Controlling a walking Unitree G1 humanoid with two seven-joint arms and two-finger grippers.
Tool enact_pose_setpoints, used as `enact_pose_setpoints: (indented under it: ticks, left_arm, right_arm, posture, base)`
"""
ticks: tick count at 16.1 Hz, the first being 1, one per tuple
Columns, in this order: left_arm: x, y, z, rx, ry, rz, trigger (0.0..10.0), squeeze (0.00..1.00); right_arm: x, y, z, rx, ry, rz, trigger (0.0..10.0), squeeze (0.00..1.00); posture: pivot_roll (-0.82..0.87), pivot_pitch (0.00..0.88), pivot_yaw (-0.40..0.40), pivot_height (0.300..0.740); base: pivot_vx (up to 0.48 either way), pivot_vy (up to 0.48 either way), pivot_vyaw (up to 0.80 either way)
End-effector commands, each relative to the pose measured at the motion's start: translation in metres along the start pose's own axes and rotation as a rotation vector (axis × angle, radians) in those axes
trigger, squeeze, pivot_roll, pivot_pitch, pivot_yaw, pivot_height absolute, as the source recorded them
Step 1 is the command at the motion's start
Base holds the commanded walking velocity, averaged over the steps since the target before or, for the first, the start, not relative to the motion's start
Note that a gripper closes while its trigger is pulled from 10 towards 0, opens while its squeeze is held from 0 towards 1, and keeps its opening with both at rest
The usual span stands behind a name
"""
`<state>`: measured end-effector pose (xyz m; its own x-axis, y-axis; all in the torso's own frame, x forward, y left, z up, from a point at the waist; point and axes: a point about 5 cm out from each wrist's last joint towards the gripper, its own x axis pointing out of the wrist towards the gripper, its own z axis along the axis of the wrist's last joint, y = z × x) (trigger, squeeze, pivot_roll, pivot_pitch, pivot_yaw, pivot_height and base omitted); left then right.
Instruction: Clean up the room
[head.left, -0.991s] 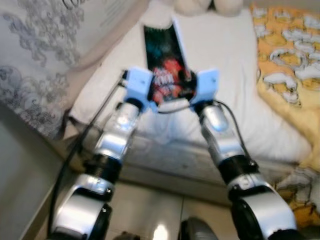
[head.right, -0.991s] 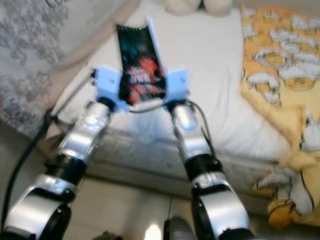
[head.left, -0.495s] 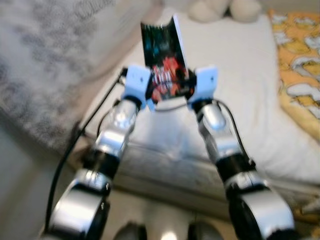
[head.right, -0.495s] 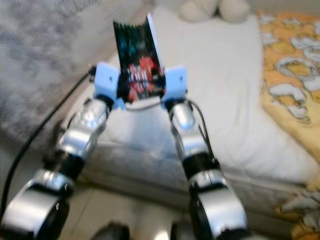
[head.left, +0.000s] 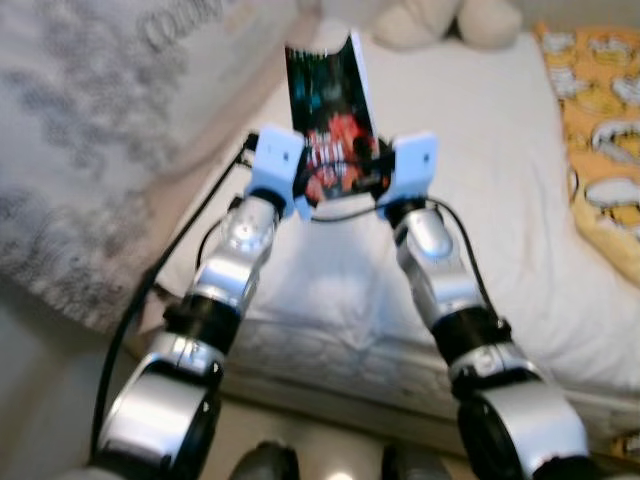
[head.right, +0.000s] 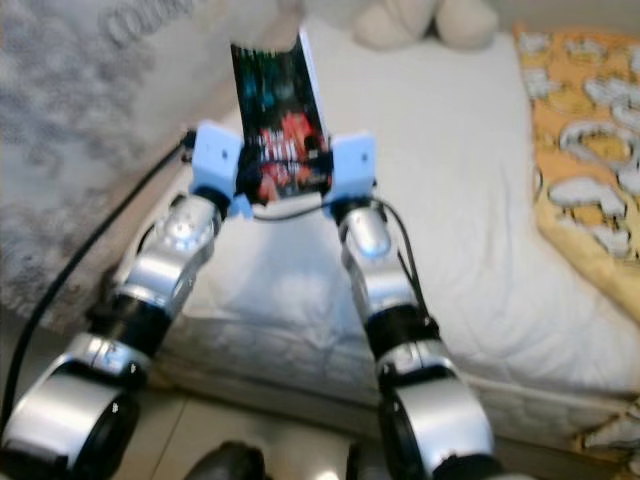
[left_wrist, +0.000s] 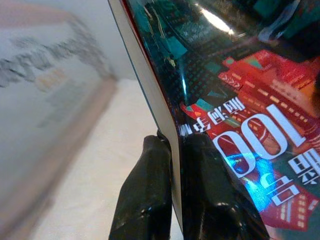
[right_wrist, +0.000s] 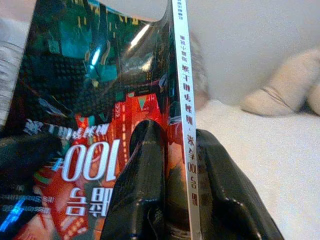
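The shiny dark book with red and teal cover (head.left: 330, 130) has stayed pinched between both sets of black fingers, so it still needs a home, with the left gripper (left_wrist: 172, 185) and right gripper (right_wrist: 180, 185) reaching forward over the white bed (head.left: 480, 170).

- A glossy paperback book (head.left: 330, 120) with a dark teal and red cover, white "100" lettering and a white spine, is held up above the bed.
- It stands tilted with the cover slightly bowed, pinched at its lower side edges between the left gripper (left_wrist: 172, 165) and right gripper (right_wrist: 182, 165).
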<state>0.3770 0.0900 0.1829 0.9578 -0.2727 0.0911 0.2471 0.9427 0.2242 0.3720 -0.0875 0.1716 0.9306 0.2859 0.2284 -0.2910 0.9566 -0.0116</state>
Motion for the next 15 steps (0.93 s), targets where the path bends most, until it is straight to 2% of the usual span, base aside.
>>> enact_pose_setpoints:
  ticks: [1,3,5,8,10,11,14,15]
  left_arm:
    - [-0.007,0.055,-0.007,0.015,0.043,0.223,10.0,0.00]
    - [-0.006,0.053,-0.006,0.052,0.041,0.212,10.0,0.00]
    - [0.000,0.051,-0.004,0.091,0.062,0.176,10.0,0.00]
    - [0.010,0.056,0.002,0.096,0.073,0.167,10.0,0.00]
    - [0.020,0.056,0.005,0.087,0.130,0.128,10.0,0.00]
    - [0.026,0.052,0.008,0.096,0.158,0.097,10.0,0.00]
    - [0.028,0.048,0.007,0.114,0.179,0.071,10.0,0.00]
    - [0.027,0.049,0.001,0.119,0.218,0.074,10.0,0.00]
  right_arm:
    - [-0.012,-0.035,-0.007,0.010,0.021,-0.163,10.0,0.00]
    - [-0.012,-0.035,-0.008,0.012,0.022,-0.163,10.0,0.00]
    - [-0.014,-0.040,-0.013,0.041,0.048,-0.214,10.0,0.00]
    - [-0.015,-0.041,-0.018,0.030,0.084,-0.229,10.0,0.00]
    - [-0.016,-0.048,-0.023,0.073,0.119,-0.283,10.0,0.00]
    - [-0.018,-0.056,-0.028,0.107,0.155,-0.350,10.0,0.00]
    - [-0.020,-0.060,-0.032,0.126,0.180,-0.377,10.0,0.00]
    - [-0.024,-0.061,-0.044,0.158,0.247,-0.388,10.0,0.00]
  posture:
    - [-0.11,0.000,0.052,0.700]
    - [-0.11,0.000,0.053,0.700]
    - [-0.11,0.000,0.054,0.700]
    - [-0.10,0.000,0.051,0.700]
    - [-0.10,0.000,0.054,0.700]
    - [-0.12,0.020,0.067,0.700]
    - [-0.13,0.051,0.072,0.700]
    - [-0.14,0.115,0.077,0.700]
  base:
    - [0.000,0.480,0.00]
    - [0.435,0.000,0.00]
    - [0.480,0.000,0.00]
    - [0.480,0.000,0.00]
    - [0.000,0.000,0.00]
    - [0.000,0.000,0.00]
    - [0.000,0.000,0.00]
    - [0.000,0.000,0.00]
